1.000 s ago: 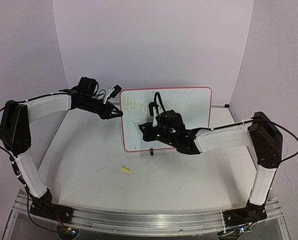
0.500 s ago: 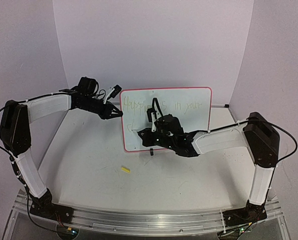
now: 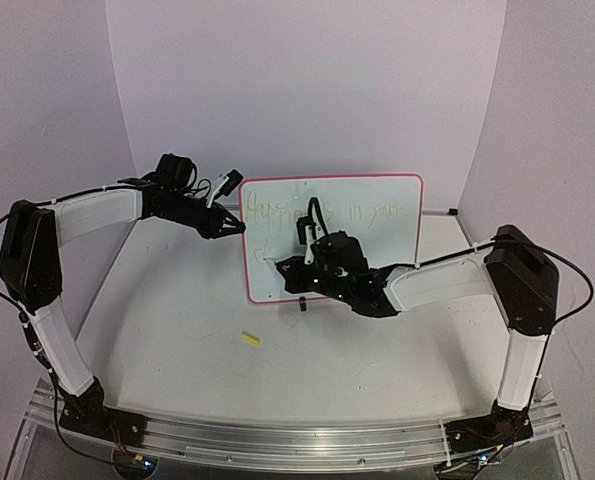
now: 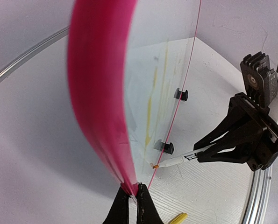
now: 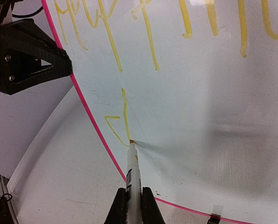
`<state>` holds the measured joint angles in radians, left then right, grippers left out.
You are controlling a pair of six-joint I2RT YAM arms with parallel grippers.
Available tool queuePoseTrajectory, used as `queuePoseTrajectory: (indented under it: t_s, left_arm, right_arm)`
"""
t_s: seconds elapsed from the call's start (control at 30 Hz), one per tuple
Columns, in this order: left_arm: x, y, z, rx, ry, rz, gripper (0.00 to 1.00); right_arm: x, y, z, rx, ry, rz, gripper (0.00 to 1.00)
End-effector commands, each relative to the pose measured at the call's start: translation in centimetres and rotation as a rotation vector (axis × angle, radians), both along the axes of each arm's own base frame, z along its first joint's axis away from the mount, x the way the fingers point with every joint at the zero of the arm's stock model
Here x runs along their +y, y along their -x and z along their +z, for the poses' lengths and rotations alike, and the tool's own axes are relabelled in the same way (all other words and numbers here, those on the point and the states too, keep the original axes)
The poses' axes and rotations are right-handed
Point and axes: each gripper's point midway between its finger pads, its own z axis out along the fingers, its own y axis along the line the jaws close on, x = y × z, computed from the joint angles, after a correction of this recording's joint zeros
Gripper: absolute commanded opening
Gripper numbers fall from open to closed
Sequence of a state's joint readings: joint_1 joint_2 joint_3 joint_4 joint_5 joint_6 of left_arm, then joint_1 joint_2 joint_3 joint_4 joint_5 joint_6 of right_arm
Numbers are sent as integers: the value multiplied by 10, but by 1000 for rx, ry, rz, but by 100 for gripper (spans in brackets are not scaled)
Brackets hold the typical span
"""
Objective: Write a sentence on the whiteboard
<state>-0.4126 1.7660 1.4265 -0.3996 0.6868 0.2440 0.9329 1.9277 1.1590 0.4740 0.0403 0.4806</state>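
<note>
White board (image 3: 267, 285), pink-rimmed, upright, bears faint yellow writing (image 3: 272, 210). Left claw (image 4: 134, 195) pinches its edge; right claw (image 5: 134, 199) grips a marker (image 5: 131, 168).

upright pink-edged whiteboard (image 3: 382, 240), yellow sentence (image 3: 267, 211) (faint)

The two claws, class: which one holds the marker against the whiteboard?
The right claw: shut on the marker, tip on the whiteboard. The left claw pinches the board's pink edge instead.

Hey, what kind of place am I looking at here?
Probably a robotics lab test cell: a left arm and right arm bolted to a metal rail, a plain white curved backdrop, and a propped whiteboard.
</note>
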Motion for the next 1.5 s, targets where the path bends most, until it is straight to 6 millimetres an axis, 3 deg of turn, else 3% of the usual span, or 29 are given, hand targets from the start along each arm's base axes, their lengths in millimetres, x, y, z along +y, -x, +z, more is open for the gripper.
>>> queuePoseTrajectory:
  t_s: [0.0, 0.43, 0.93, 1.47]
  left_arm:
    - [-6, 6, 21, -69, 18, -37, 0]
    - [-6, 6, 20, -68, 18, -36, 0]
    - [-6, 6, 20, -67, 18, -37, 0]
    - [-6, 6, 22, -68, 22, -39, 0]
  right_arm:
    - [-15, -15, 34, -76, -65, -101, 0]
    - [-26, -15, 38, -99, -75, -137, 0]
    - [-30, -9, -5, -19, -10, -129, 0]
    - [-28, -5, -22, 21, 9, -113, 0]
